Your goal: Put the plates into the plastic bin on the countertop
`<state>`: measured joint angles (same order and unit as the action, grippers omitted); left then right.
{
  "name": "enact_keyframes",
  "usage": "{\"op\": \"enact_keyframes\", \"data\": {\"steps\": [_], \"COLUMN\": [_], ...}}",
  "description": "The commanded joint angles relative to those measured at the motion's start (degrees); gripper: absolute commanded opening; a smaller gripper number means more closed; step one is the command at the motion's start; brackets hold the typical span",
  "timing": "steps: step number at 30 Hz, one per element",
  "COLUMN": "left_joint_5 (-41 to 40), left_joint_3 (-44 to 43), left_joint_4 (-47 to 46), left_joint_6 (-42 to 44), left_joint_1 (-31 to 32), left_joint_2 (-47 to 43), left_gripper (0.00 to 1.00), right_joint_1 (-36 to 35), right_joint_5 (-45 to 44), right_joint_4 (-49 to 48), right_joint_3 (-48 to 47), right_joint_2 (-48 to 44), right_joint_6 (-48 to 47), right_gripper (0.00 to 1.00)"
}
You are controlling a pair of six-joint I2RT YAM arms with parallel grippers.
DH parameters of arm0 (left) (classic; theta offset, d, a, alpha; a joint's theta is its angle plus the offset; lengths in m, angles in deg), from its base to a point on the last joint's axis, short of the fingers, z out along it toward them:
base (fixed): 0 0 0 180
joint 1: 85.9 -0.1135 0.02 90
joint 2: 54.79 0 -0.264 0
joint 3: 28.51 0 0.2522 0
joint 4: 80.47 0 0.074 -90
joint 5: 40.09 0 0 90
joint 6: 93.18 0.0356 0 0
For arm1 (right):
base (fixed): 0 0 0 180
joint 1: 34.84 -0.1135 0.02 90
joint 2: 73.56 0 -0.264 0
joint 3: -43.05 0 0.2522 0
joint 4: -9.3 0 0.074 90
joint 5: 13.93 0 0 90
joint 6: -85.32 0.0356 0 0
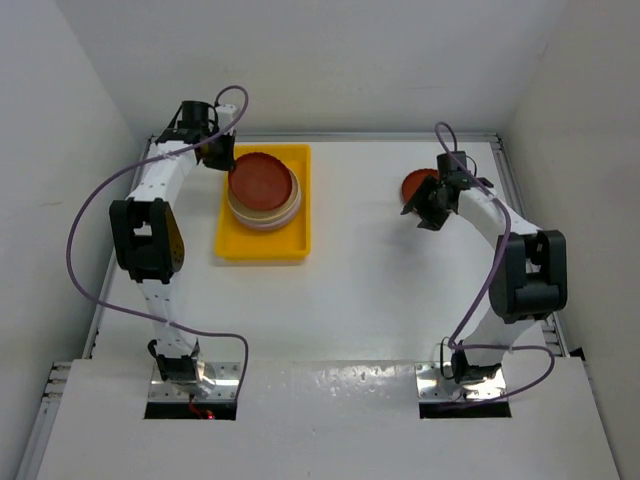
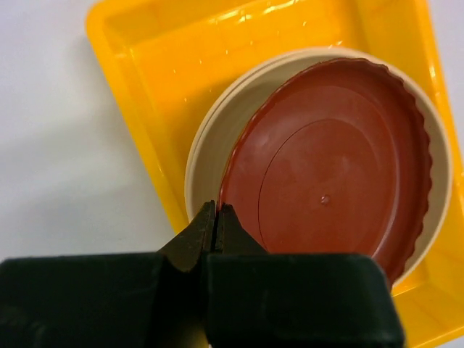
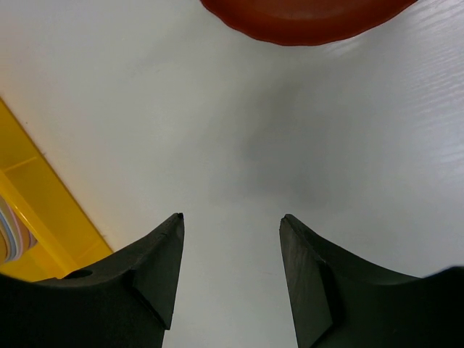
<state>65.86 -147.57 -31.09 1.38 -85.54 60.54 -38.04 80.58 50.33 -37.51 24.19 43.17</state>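
Note:
The yellow plastic bin [image 1: 262,248] lies at the back left of the white countertop [image 1: 370,290] and holds a stack of plates [image 1: 266,216]. The top one is a dark red plate [image 1: 262,182], tilted over a cream plate [image 2: 206,141]. My left gripper [image 1: 222,152] is shut on the near rim of this dark red plate [image 2: 326,196], over the bin [image 2: 145,87]. A second dark red plate [image 1: 415,184] lies on the countertop at the back right. My right gripper [image 1: 428,212] is open and empty just in front of that plate [image 3: 304,18].
Metal rails and white walls edge the countertop. A corner of the bin [image 3: 36,210] shows at the left of the right wrist view, with stacked plate edges [image 3: 9,238] inside. Bare countertop lies between the bin and the right gripper.

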Motion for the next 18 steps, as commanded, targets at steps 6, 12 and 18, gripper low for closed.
{"op": "enact_keyframes", "data": {"steps": [6, 12, 18], "left_joint_5": [-0.30, 0.32, -0.21], "left_joint_3": [2.29, 2.82, 0.27], "left_joint_4": [-1.07, -1.07, -1.07], "left_joint_6": [0.10, 0.63, 2.55], "left_joint_1": [-0.62, -0.62, -0.62], "left_joint_2": [0.51, 1.65, 1.13], "left_gripper": [0.08, 0.32, 0.41], "right_joint_1": [0.64, 4.68, 9.61], "right_joint_5": [3.74, 2.26, -4.32], "right_joint_4": [-0.20, -2.30, -6.52], "right_joint_3": [-0.78, -0.78, -1.05], "right_joint_2": [1.03, 3.32, 7.18], "right_joint_6": [2.41, 4.87, 12.87], "right_gripper": [0.55, 0.55, 0.56]}}
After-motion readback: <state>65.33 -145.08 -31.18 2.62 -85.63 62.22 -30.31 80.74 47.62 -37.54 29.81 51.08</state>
